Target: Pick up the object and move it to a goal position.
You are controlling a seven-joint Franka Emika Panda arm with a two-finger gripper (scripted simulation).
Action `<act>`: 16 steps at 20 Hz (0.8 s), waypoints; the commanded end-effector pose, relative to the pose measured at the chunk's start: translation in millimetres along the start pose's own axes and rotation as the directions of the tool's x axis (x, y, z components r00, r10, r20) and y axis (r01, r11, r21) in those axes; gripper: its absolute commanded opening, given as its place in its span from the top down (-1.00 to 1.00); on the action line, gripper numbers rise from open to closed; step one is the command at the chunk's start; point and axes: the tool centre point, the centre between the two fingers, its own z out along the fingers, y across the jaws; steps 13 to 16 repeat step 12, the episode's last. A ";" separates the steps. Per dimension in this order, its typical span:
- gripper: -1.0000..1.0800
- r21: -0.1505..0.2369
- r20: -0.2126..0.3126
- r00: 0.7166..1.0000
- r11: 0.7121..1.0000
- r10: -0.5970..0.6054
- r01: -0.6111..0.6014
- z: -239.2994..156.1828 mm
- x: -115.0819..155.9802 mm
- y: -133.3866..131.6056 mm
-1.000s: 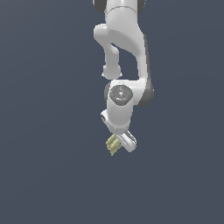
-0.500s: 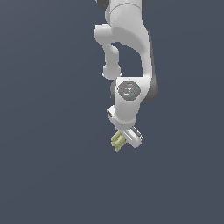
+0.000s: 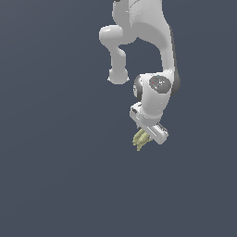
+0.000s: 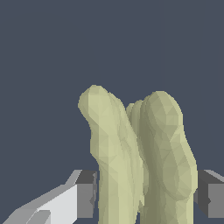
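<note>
The object (image 3: 140, 139) is a small pale yellow-green bunch of curved banana-like fingers. It hangs from my white gripper (image 3: 146, 137) in the exterior view, lifted above the dark grey floor, sticking out below and to the exterior view's left of the gripper body. In the wrist view the object (image 4: 140, 157) fills the middle, its fingers pointing away from the camera. My gripper (image 4: 146, 194) is shut on it: one finger pad (image 4: 86, 193) presses one side and the other pad (image 4: 210, 194) the opposite side.
The white arm (image 3: 155, 88) reaches down from the top of the exterior view. A plain dark grey surface (image 3: 55, 176) lies all around. No goal marker shows.
The arm has swung toward the exterior view's right and lifted a little, carrying the object with it. The grip has not changed.
</note>
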 end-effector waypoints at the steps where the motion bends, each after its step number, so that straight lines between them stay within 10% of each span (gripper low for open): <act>1: 1.00 0.001 0.000 1.000 1.000 0.001 -0.001 -1.0 -23.2 -1.2; 16: 1.00 0.001 0.000 1.000 1.000 0.001 -0.001 -2.3 -69.9 -6.1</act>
